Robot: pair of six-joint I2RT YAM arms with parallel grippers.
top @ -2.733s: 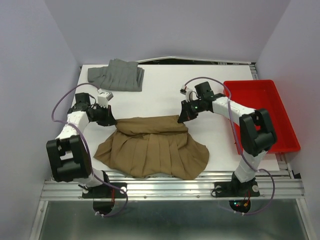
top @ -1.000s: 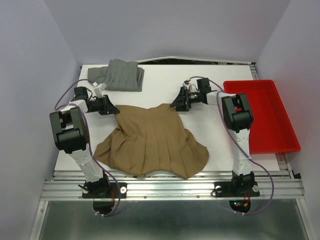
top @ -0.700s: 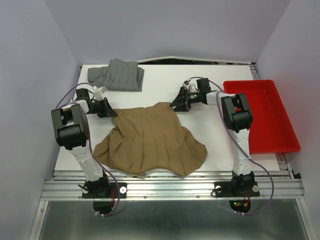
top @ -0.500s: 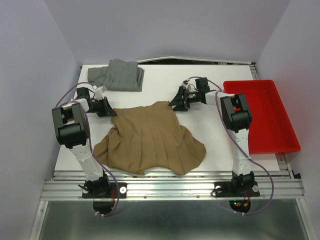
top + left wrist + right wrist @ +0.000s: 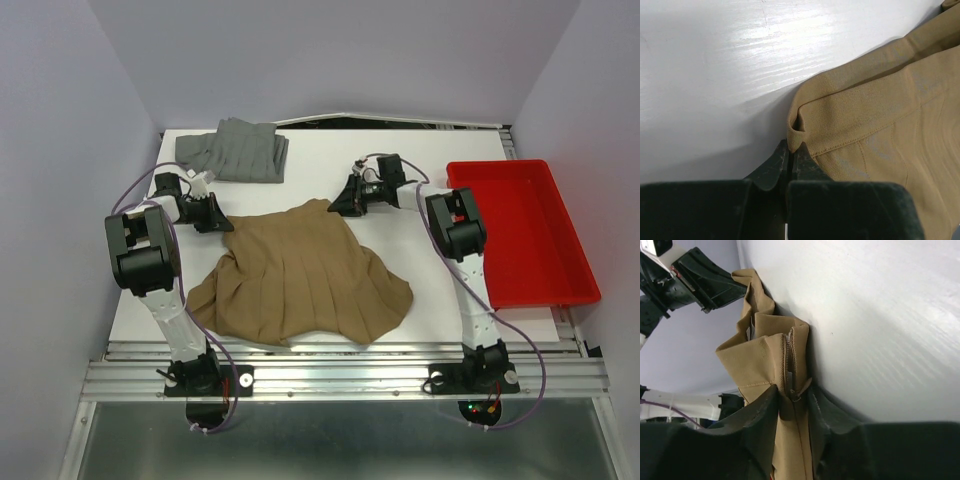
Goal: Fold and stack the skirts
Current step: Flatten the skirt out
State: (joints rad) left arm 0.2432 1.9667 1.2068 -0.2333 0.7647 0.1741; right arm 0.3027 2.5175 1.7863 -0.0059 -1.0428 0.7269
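The tan-brown skirt [image 5: 300, 280] lies spread in the middle of the table, waistband to the far side. My left gripper [image 5: 222, 225] lies low at the waistband's left corner. In the left wrist view this gripper [image 5: 792, 146] is shut, pinching a fold of that tan skirt's [image 5: 880, 110] corner. My right gripper [image 5: 338, 207] is at the waistband's right end. In the right wrist view its jaws [image 5: 792, 395] press on both sides of the tan skirt's [image 5: 755, 365] zipper edge. The grey skirt [image 5: 235, 150] lies folded at the far left.
A red plastic tray [image 5: 500, 166] stands along the table's right side. The white table [image 5: 330, 160] has bare surface between the grey skirt and the tray. The left gripper [image 5: 710, 282] shows across the waistband in the right wrist view.
My right gripper's jaws have opened and are now closing on the waistband's zipper end and it has shifted slightly left and farther. My left gripper closed on the left corner and has moved lower.
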